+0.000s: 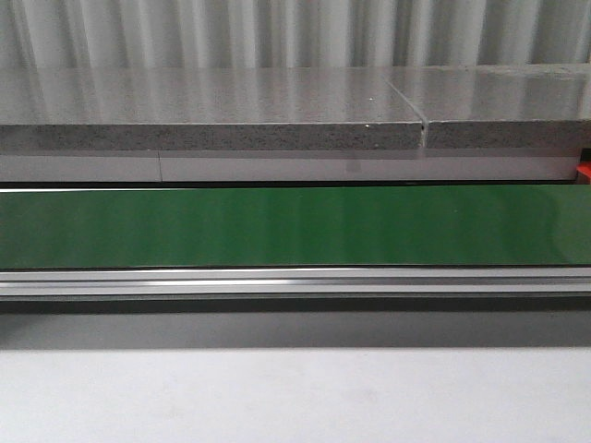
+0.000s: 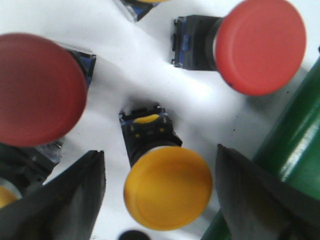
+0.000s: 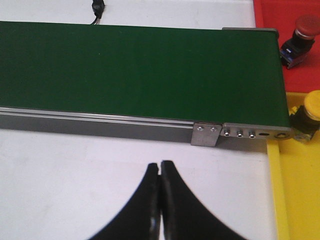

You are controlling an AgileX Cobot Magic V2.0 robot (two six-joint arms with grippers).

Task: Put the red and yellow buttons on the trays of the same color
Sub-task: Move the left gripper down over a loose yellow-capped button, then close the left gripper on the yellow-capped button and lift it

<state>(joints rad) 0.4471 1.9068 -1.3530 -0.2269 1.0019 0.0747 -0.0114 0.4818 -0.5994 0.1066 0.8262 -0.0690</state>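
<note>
1. Yellow round-capped push button with a black body (image 2: 162,177) lies on its side on a white surface (image 2: 150,65), seen only in the left wrist view; cap toward the camera, body pointing away.
2. It sits between the two dark fingers (image 2: 70,200) of the left gripper (image 2: 162,197); jaws are spread wide on either side of the cap, touching nothing, nothing held.
3. Same view: a red mushroom-cap button with a black body (image 2: 255,45) lies well beyond it, a second, blurred red cap (image 2: 37,87) is off to the other side, both outside the jaws. A green belt edge (image 2: 295,145) runs just beside one finger.
4. Right wrist view alone shows the trays: a red plastic tray (image 3: 292,35) holding a dark red button (image 3: 302,32), and a yellow plastic tray (image 3: 295,180) with a yellow-capped button (image 3: 309,117) at its edge, just beside the end of the long green conveyor belt (image 3: 140,70).
5. Right gripper (image 3: 160,200) hangs over white tabletop (image 3: 65,185) near the belt's metal side rail (image 3: 100,122); black fingertips pressed together, empty, well apart from both trays.
6. Front view shows only the green belt (image 1: 295,226), its aluminium rail (image 1: 295,281) and a grey speckled slab (image 1: 212,115) behind; no arm or button is visible, only a sliver of red (image 1: 584,173) at the right edge.
</note>
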